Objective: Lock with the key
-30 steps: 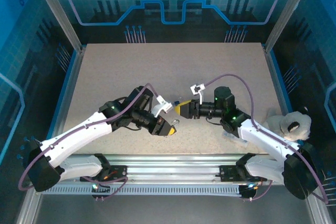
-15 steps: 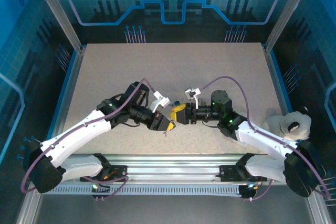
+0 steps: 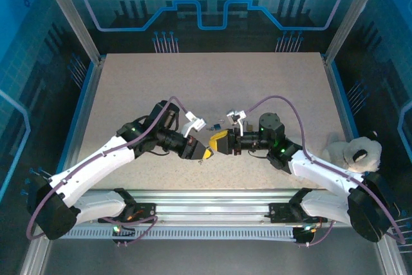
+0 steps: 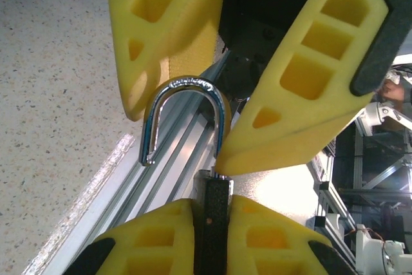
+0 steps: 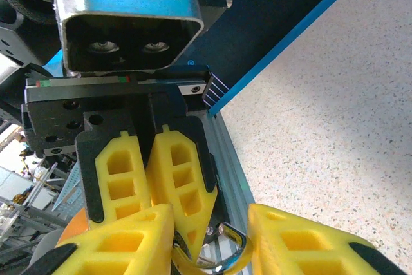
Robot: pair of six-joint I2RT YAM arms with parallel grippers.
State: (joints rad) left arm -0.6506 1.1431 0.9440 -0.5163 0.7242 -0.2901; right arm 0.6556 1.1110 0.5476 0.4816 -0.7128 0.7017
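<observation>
Padlock (image 4: pixel 217 220) | left pincer (image 4: pixel 214 203) clamped on it | right pincer (image 4: pixel 183 133) spread around shackle (image 4: pixel 184 84)

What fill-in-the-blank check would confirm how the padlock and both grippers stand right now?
1. The left gripper is shut on the black ____ of the padlock.
2. The silver shackle is ____, with one leg hanging free.
3. The yellow fingers of the right gripper sit on either side of the ____.
4. A white plush toy lies at the ____ edge of the table.

Missing words: body; open; shackle; right.
</observation>
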